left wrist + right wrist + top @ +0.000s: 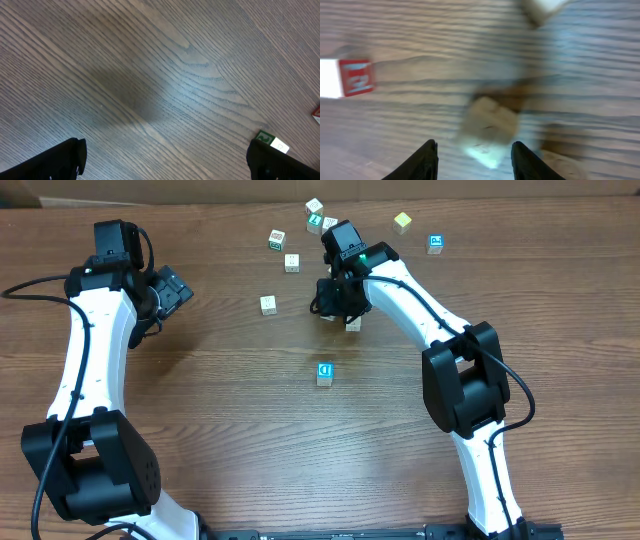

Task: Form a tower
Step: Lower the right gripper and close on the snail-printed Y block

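Observation:
The tower point(324, 373) stands mid-table as a narrow cream stack showing a blue letter face. My right gripper point(336, 296) hovers behind it, over a loose cream cube point(353, 324). In the right wrist view that blurred cube point(487, 127) lies just beyond the right gripper point(476, 160), with a gap to each fingertip, so the jaws are open and hold nothing. My left gripper point(175, 290) is far off at the left, wide open over bare wood point(165, 165).
Loose letter cubes are scattered at the back: point(277, 240), point(291, 262), point(267, 304), a cluster point(318, 218), a yellow-green one point(402, 221) and a blue-lettered one point(435, 244). A red-lettered cube point(355, 77) lies left of the right gripper. A green-lettered cube point(270, 140) sits well away from the left gripper.

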{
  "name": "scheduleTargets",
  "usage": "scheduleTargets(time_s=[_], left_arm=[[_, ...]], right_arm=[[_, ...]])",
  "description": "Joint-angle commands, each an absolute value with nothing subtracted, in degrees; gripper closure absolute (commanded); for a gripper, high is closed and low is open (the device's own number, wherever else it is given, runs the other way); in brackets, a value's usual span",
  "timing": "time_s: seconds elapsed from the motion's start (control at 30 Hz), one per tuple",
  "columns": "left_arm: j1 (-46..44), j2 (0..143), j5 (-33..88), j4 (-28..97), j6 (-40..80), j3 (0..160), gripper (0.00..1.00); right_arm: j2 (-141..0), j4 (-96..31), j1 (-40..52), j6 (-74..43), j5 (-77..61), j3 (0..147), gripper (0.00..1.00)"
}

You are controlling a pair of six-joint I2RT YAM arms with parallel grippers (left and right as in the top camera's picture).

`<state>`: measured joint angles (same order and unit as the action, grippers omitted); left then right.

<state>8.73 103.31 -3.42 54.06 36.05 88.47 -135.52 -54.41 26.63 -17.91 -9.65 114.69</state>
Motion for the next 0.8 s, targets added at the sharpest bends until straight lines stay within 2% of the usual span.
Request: scheduleTargets(time_s=[0.0, 0.2, 0.33, 0.57, 0.77], left_arm=[[8.60, 103.72, -3.38, 53.93, 35.97, 89.62, 0.00], [8.62, 103.72, -3.38, 53.95, 35.97, 89.62, 0.00], [8.62, 103.72, -3.38, 53.95, 35.97, 89.62, 0.00], [8.60, 103.72, -3.38, 53.95, 35.97, 89.62, 0.01], [8.62, 103.72, -3.38, 53.95, 35.97, 89.62, 0.01]], right_arm=[[-136.00, -54.00, 26.92, -17.61, -17.63, 115.46, 0.55], [-136.00, -51.86, 27.75, -16.40, -17.96, 115.46, 0.51], [-135.72, -52.38, 27.09, -16.25, -13.32, 116.36, 0.50], [-133.71, -66.08, 26.24, -16.51, 2.81, 127.26, 0.42], [-133.78, -73.73, 26.24, -20.47, 3.40, 125.54, 0.36]])
